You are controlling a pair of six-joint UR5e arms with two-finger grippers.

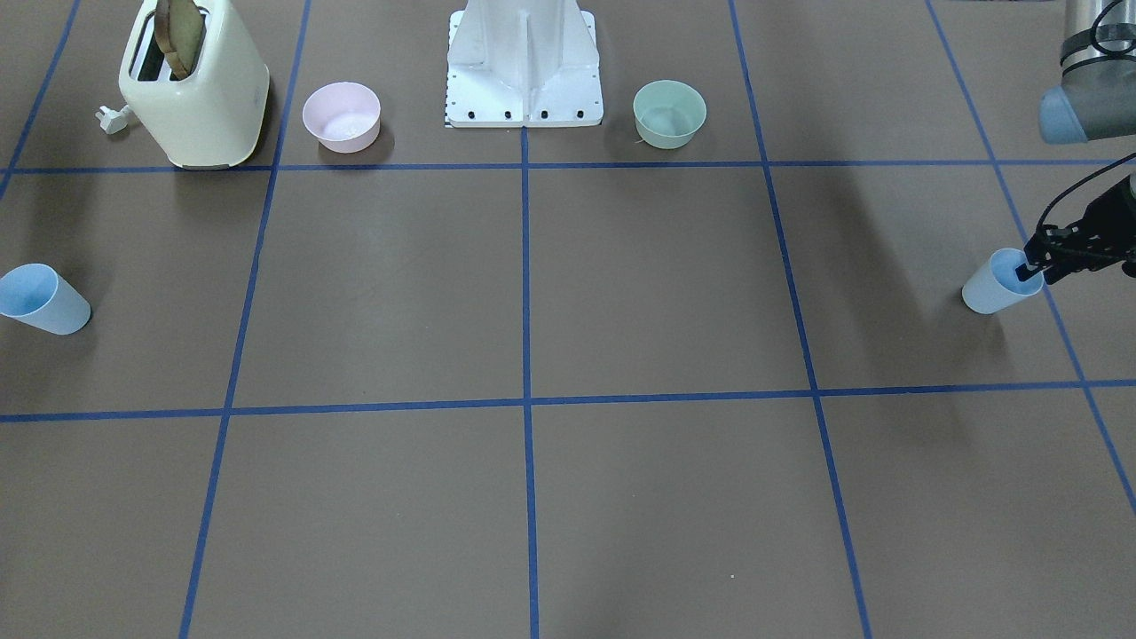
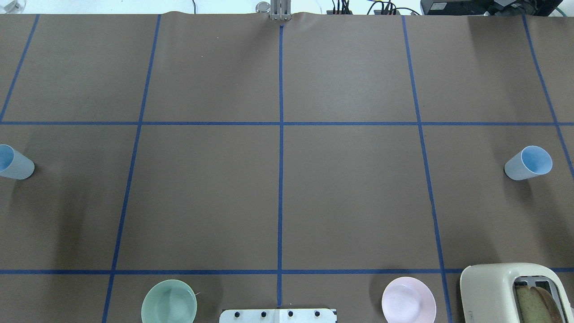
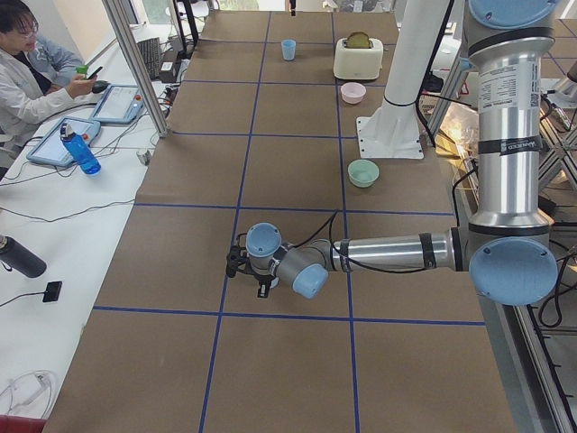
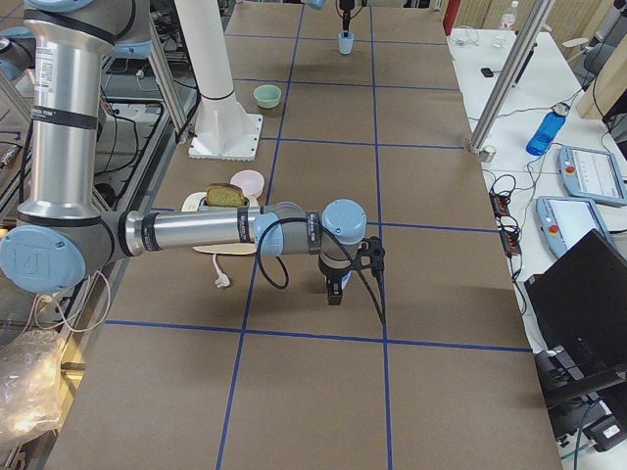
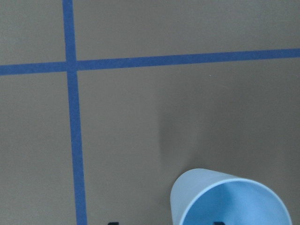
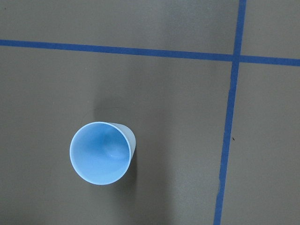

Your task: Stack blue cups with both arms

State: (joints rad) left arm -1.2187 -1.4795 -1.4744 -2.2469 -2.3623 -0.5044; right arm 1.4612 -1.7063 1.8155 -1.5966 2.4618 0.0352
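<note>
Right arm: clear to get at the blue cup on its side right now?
Probably yes. Its wrist view looks down into the upright blue cup, bare table all round; toaster and pink bowl sit well off. The fingers are open.

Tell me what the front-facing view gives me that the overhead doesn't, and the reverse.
Only front-facing: the left arm and its claw, open at the rim of the left cup, plus the toaster's plug. Only overhead: cables past the table's far edge. Both: that cup and the right cup, far apart, the pink bowl, the green bowl, the toaster and the white base.
</note>
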